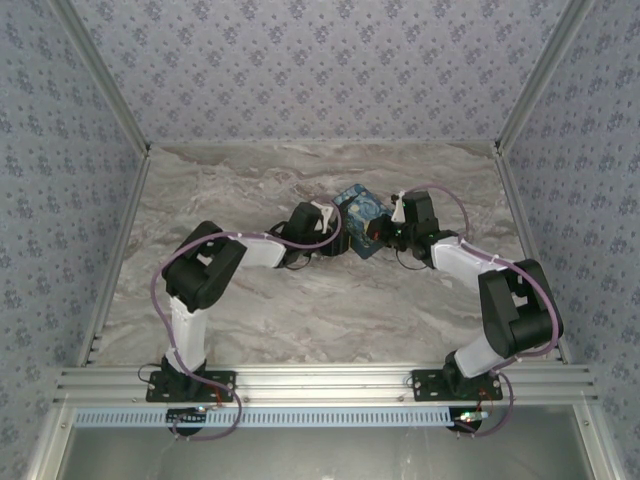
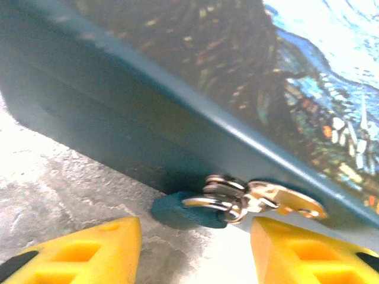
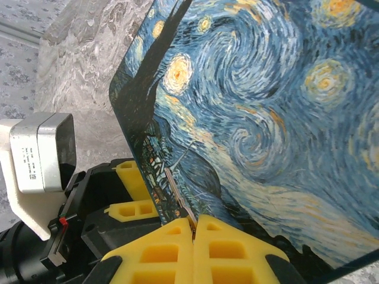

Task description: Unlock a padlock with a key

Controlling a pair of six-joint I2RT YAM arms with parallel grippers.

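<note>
left gripper (image 2: pixel 194 226) open, empty, astride padlock (image 2: pixel 185 211) at box (image 2: pixel 118 127) edge | right gripper (image 3: pixel 194 222) pinched on key (image 3: pixel 176 190) against box lid | we'd clamp padlock before aligning key

Looks like robot lab test cell: alu extrusion frame (image 1: pixel 330 382), marble-look tabletop (image 1: pixel 320 310), wallpapered enclosure walls (image 1: pixel 300 60).

The right end effector (image 3: pixel 194 223) pinches the thin key (image 3: pixel 177 192) beside the starry-print box (image 3: pixel 266 118).

Teal padlock (image 2: pixel 179 213), silvery shackle, against box (image 2: pixel 118 118) side; thin key (image 3: pixel 176 190) pinched in right pincer (image 3: pixel 193 228).
</note>
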